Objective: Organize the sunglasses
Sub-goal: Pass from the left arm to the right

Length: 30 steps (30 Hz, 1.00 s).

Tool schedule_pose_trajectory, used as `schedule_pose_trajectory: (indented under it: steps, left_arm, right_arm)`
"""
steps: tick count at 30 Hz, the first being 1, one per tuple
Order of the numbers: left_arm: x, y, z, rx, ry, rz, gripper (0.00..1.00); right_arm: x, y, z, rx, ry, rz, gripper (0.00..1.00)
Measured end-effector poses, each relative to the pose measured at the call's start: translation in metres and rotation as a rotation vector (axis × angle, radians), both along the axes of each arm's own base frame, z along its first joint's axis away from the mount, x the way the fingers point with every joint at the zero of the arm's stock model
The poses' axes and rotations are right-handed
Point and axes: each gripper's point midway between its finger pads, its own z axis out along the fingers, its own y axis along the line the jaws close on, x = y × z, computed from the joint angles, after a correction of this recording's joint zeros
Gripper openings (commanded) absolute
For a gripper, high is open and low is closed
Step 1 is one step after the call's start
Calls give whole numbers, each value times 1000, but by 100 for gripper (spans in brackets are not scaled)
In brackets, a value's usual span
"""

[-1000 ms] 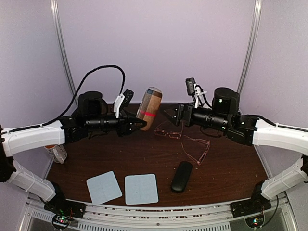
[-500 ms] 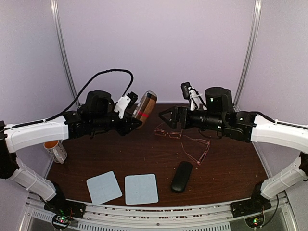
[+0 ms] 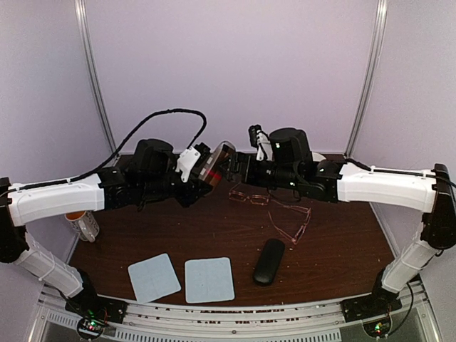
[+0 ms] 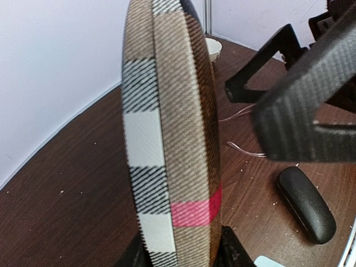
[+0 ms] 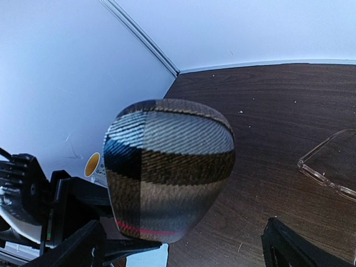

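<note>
Two pairs of copper wire-framed sunglasses lie on the brown table, one (image 3: pixel 249 196) behind the other (image 3: pixel 292 222); a lens of one pair (image 5: pixel 329 166) shows in the right wrist view. My left gripper (image 3: pixel 201 176) (image 4: pixel 181 251) is shut on a brown plaid case with a red stripe (image 3: pixel 217 161) (image 4: pixel 172 139), held in the air and tilted toward the right arm. My right gripper (image 3: pixel 239 165) (image 5: pixel 183 251) is open. Its fingers (image 5: pixel 75 247) stand wide on either side of the case's rounded end (image 5: pixel 169 167), without touching it.
A black oblong case (image 3: pixel 269 261) (image 4: pixel 307 203) lies near the front of the table. Two light-blue cloths (image 3: pixel 153 276) (image 3: pixel 209 279) lie at the front left. A mug (image 3: pixel 84 224) (image 5: pixel 93 166) stands at the left edge and a small white bowl (image 4: pixel 212 49) at the back.
Both arms have closed in on each other. The left tipped the plaid case toward the right, and the open right gripper moved left up to the case's end.
</note>
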Motion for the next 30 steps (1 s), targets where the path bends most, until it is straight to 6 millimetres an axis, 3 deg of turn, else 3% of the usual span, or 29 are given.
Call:
schedule_pose_trajectory:
  steps: [13,23,26,30]
  left_arm:
    - [-4,-3,0,-4,6,-7,11]
    - [-4,-4,1,-12,6,-4,11]
    - [-3,-4,2,-16,2,-1,12]
    - [-3,-4,3,-17,0,-1,20]
  right_arm:
    - [18,22,5,65,-1,-15,96]
    - [19,32,7,113,0,6,54]
    - [19,32,9,119,-5,7,45]
    - [20,32,9,122,-6,8,41]
